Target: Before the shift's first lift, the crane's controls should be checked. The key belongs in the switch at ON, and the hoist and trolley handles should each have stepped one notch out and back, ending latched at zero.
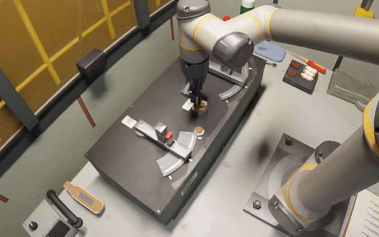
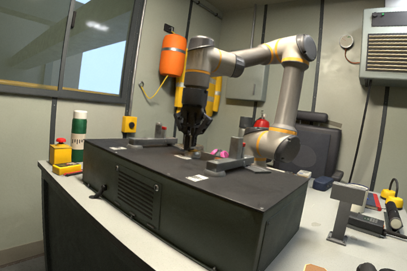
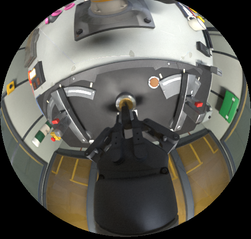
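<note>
The key (image 3: 125,107) stands in the round brass-faced switch (image 1: 200,107) (image 2: 193,152) at the middle of the black console top. I grip the key's head with my gripper (image 1: 196,99) (image 2: 188,144) (image 3: 127,113), which points straight down over the switch. The near handle (image 1: 164,139) (image 2: 230,160) (image 3: 189,105) is a grey bar with a red button over its arc scale. The far handle (image 1: 229,70) (image 2: 153,139) (image 3: 65,115) lies behind my arm, partly hidden.
A windowed wall runs behind the console (image 1: 167,132). A brown round cap (image 1: 199,130) sits beside the near scale. My arm's base plate (image 1: 285,174) is on the right. A battery holder (image 1: 301,76), a screwdriver (image 1: 310,62) and a tan tag (image 1: 84,197) lie on the bench.
</note>
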Motion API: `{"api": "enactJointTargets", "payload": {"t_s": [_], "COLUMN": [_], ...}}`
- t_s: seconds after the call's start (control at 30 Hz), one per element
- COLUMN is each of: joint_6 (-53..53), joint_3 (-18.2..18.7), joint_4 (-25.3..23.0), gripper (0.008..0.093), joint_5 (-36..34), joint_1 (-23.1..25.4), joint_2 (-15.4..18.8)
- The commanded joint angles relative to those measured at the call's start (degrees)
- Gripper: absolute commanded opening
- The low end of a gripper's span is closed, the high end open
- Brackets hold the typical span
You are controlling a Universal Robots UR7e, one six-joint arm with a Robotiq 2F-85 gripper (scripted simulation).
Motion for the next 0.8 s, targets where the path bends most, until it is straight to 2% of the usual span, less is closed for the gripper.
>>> {"api": "enactJointTargets", "payload": {"t_s": [0.0,0.47,0.77], "joint_6": [0.8,9.3,9.3], "joint_3": [0.0,0.0,0.0], "joint_4": [0.0,0.0,0.0], "gripper": [0.0080,0.0080,0.0250], "joint_5": [0.0,0.0,0.0], "joint_1": [0.0,0.0,0.0], "joint_2": [0.0,0.0,0.0]}}
